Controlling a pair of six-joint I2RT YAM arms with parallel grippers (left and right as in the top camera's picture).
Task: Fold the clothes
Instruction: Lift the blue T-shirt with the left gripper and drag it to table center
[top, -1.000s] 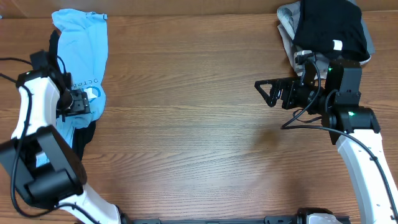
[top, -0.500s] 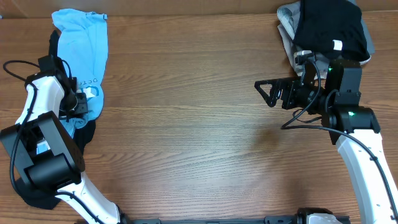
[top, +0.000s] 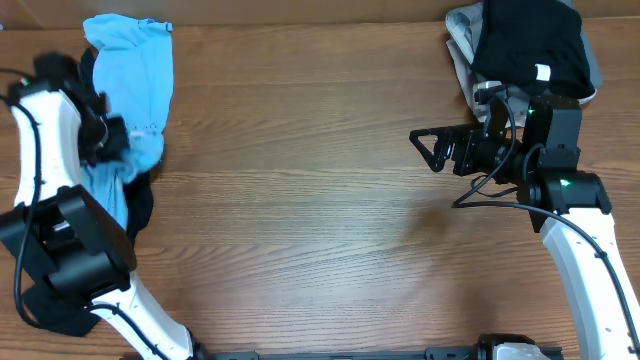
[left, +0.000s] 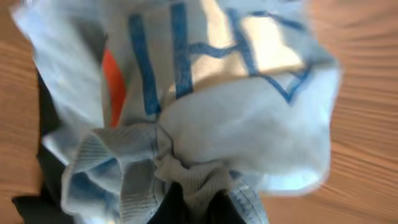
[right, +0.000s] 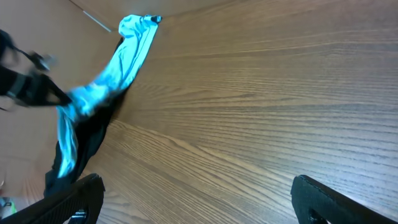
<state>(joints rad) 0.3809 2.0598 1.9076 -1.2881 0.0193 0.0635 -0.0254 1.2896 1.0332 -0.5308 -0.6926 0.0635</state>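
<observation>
My left gripper (top: 105, 140) is pinched shut on a bunch of the light blue T-shirt (top: 135, 80). The cloth gathers to a knot right at the fingertips and hides the pads. Just ahead of those fingers I see bold blue printed strokes (left: 180, 56) and an orange patch (left: 112, 87), but it is too blurred and creased for me to read a word. From the grip, the T-shirt runs up to the far table edge. A long black garment (top: 140, 205) lies under it and trails below the fingers. My right gripper (top: 425, 150) is spread wide, its fingers (right: 74, 199) far apart with nothing between them. Behind that wrist a black heap (top: 530, 40) with a white tag (top: 543, 72), which I cannot read, sits on grey cloth (top: 460, 40) at the far edge. Ahead of the right fingers, bare wooden table (top: 300, 200) stretches across to the T-shirt, with plenty of open room.
</observation>
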